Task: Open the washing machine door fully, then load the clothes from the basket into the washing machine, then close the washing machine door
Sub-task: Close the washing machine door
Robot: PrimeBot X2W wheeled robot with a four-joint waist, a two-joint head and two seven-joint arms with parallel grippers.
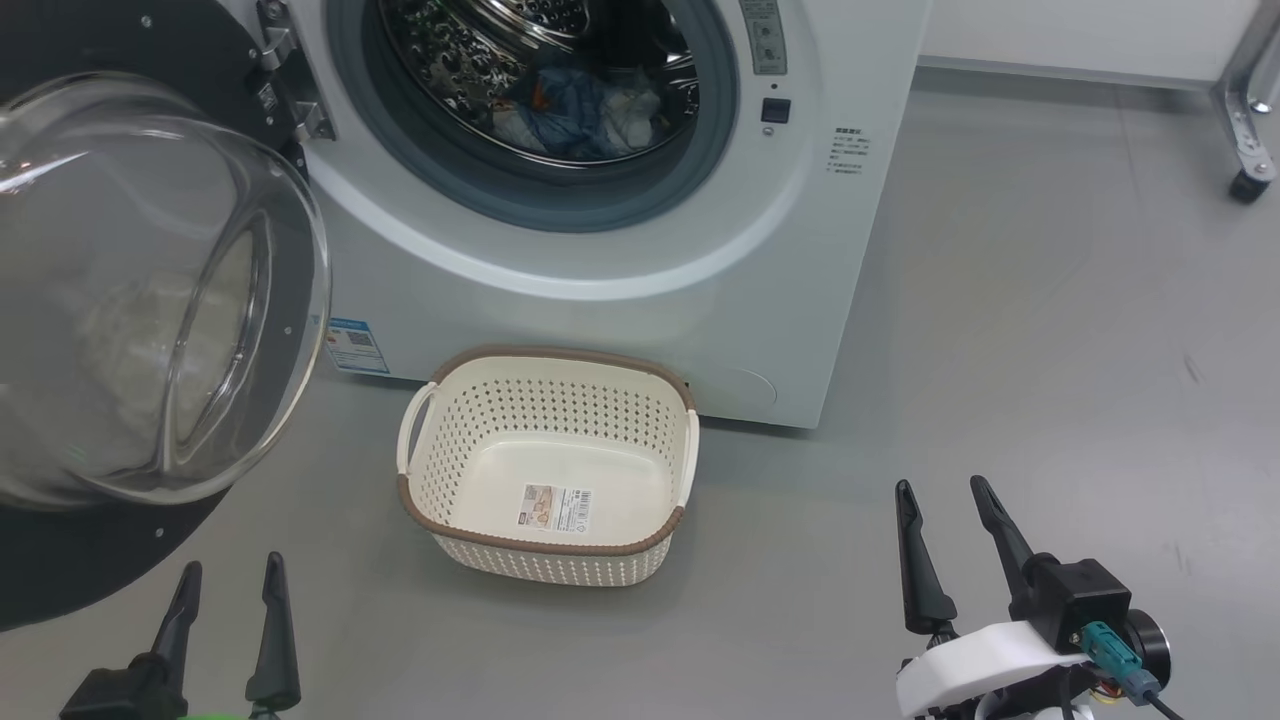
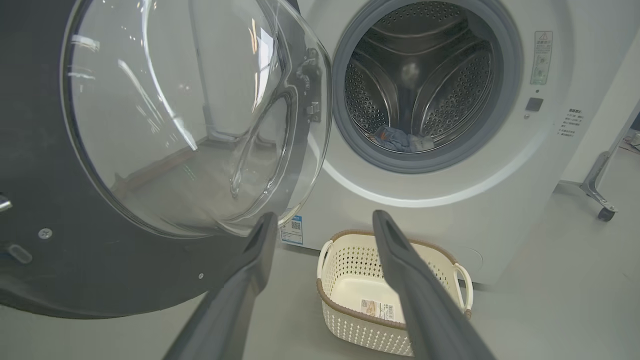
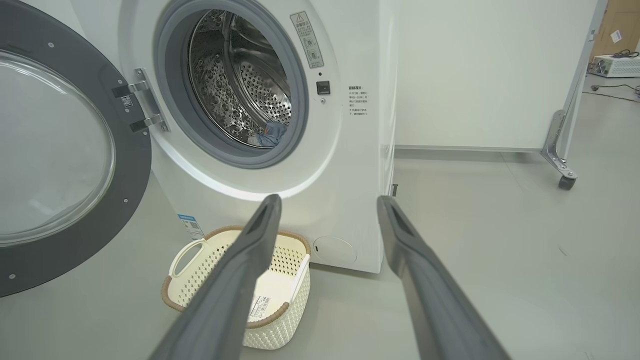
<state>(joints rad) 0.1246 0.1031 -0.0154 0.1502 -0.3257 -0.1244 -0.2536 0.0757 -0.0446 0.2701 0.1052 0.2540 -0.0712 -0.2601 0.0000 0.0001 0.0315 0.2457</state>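
The washing machine [image 1: 620, 290] stands with its door [image 1: 150, 300] swung wide open to the left, glass bowl bulging toward me. Blue and white clothes [image 1: 580, 110] lie at the bottom of the steel drum [image 2: 425, 80]. The cream basket [image 1: 548, 465] sits on the floor before the machine, holding just its label sticker. My left gripper [image 1: 230, 570] is open at the lower left, below the door. My right gripper [image 1: 945, 490] is open at the lower right, to the right of the basket. Nothing is between either pair of fingers.
Grey floor [image 1: 1050, 350] stretches to the right of the machine. A metal frame leg with a caster wheel [image 1: 1248, 185] stands at the far right by the white wall. A blue sticker [image 1: 355, 345] marks the machine's lower front.
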